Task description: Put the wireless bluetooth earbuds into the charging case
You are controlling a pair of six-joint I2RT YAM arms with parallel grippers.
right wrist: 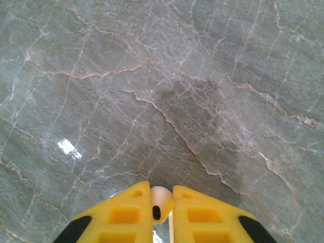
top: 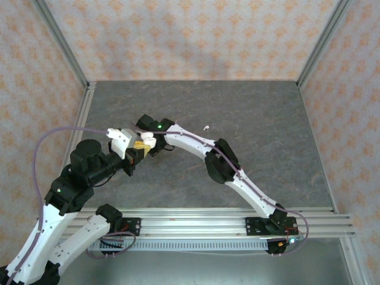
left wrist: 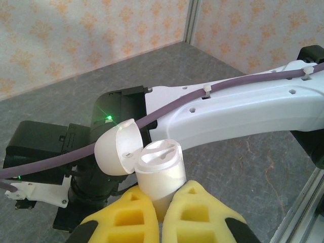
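Tiny glossy white plastic earbud [right wrist: 162, 198] sits pinched in the closed right gripper [right wrist: 162, 190] while the left gripper [left wrist: 163, 198] clamps the rounded white charging case [left wrist: 161, 172], flipped open (nice), so I'd guess the next move is lining it up carefully over a socket [left wrist: 161, 152].

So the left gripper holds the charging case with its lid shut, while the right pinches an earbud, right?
Not quite: the lid is open, as the left wrist view shows. The left gripper does hold the charging case, and the right gripper pinches an earbud.
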